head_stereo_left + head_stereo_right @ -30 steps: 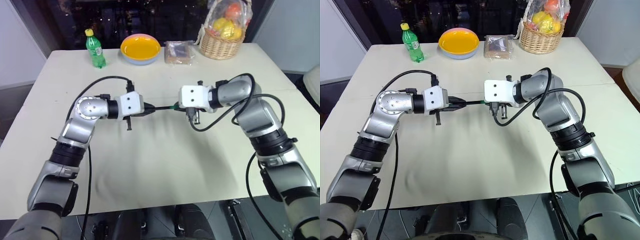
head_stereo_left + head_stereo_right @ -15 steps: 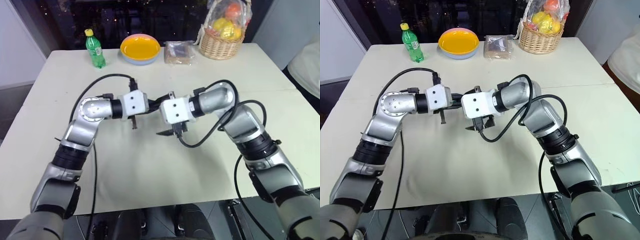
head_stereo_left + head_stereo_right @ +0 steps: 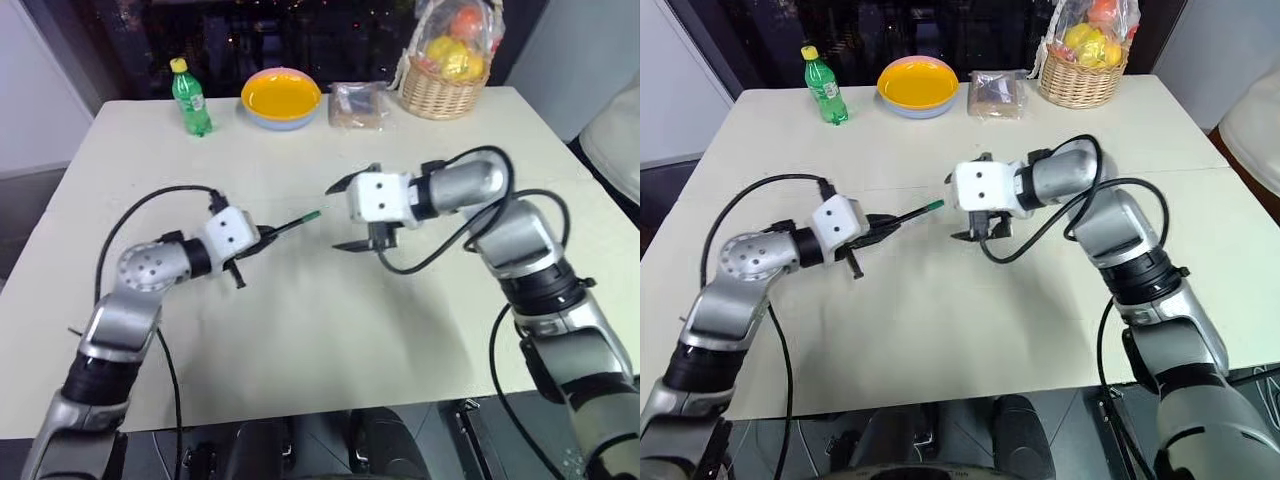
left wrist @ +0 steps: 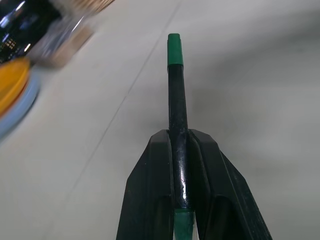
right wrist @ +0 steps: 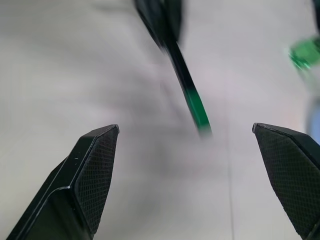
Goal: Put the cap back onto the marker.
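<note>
1. The marker (image 3: 285, 226) is clamped between the closed fingers of the left gripper (image 3: 258, 238), held near the rear of its black barrel so that the front end projects free above the middle of the table (image 3: 300, 340).
2. The cap (image 4: 174, 49), bright green, is seen seated on the projecting end of the marker; in the left wrist view it sits in line with the barrel. The capping is therefore judged done, or all but done; whether it is pressed fully home cannot be told.
3. The right gripper (image 3: 351, 215) is spread wide and holds nothing. It hangs above the table just beside the capped end, apart from it. The wide spread is judged to be a release of the cap.
4. The marker is pointed toward the right gripper, presumably because the cap was pushed on along the barrel's line.
5. A green bottle (image 3: 189, 98), a yellow bowl (image 3: 281, 98), a wrapped packet (image 3: 358, 102) and a fruit basket (image 3: 445, 75) stand along the table's far edge, well apart from the work.
6. No writing or brand can be read on the marker, the bottle or the packet.
</note>
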You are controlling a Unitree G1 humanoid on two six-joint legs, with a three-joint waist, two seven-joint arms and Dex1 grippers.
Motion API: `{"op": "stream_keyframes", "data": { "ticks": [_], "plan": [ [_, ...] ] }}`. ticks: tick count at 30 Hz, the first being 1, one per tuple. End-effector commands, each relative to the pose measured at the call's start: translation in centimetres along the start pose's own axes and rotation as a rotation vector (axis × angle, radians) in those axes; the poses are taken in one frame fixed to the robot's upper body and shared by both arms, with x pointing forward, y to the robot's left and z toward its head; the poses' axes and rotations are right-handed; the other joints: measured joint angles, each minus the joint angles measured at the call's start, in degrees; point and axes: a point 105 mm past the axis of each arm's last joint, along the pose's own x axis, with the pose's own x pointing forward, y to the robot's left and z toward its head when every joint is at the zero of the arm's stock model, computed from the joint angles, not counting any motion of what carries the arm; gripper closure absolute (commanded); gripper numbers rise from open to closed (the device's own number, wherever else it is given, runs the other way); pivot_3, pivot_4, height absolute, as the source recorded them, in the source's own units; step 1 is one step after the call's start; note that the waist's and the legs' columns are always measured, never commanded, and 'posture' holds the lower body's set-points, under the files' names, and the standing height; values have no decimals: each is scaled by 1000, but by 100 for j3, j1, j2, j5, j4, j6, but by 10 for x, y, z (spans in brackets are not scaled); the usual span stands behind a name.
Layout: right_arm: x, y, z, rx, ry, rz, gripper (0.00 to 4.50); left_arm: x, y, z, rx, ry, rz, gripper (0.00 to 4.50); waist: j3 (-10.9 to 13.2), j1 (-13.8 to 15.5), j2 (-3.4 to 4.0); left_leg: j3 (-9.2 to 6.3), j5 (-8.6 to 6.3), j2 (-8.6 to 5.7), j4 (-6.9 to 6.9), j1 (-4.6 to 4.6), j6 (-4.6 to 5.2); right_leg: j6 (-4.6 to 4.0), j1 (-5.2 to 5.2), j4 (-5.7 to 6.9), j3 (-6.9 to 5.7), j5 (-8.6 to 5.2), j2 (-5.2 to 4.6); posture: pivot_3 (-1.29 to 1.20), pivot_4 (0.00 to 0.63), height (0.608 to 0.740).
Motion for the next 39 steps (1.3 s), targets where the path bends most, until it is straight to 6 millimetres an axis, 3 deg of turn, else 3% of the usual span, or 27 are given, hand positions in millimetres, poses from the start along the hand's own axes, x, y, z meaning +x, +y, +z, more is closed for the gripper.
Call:
{"op": "stream_keyframes", "data": {
  "ticks": [1, 10, 15, 19, 25, 39],
  "plan": [
    [-17, -3, 5, 22, -24, -58, 65, -20, 14, 8, -74, -1, 170, 4500, 0, -1, 0, -1, -1, 0, 0, 0, 1, 0, 0, -1, 0, 0, 0, 0, 150, 740],
    [-29, 32, -15, 193, 0, -52, 65, -51, 7, -1, -521, 27, 526, 4500, -2, 5, -4, -11, -3, -3, 2, 4, 5, 0, 9, 1, -1, 0, -7, 0, 150, 740],
    [-34, 38, -3, 292, -82, -71, 65, -63, -8, -12, -634, 113, 618, 4500, -3, -3, -6, -14, -4, -4, 0, 7, 5, -1, 11, 0, 0, 0, -6, 0, 150, 740],
    [-48, 21, 21, 407, -228, -113, 65, -69, -20, -25, -673, 194, 655, 4500, -4, -5, -7, -17, -4, -3, 0, 8, 4, -3, 11, 0, 5, 1, -7, 0, 150, 740],
    [-78, 10, 41, 458, -310, -94, 65, -72, -30, -40, -691, 259, 672, 4500, -6, 25, -10, -23, -9, -15, -1, 5, 10, -25, 12, -6, -1, -10, -39, 0, 150, 740],
    [-98, 14, 62, 487, -380, -33, 65, -67, -37, -59, -698, 316, 648, 4500, -6, 4, -10, -21, -15, -18, -7, 2, 14, -36, 9, -21, 4, -13, -57, 0, 150, 740]
  ]
}}
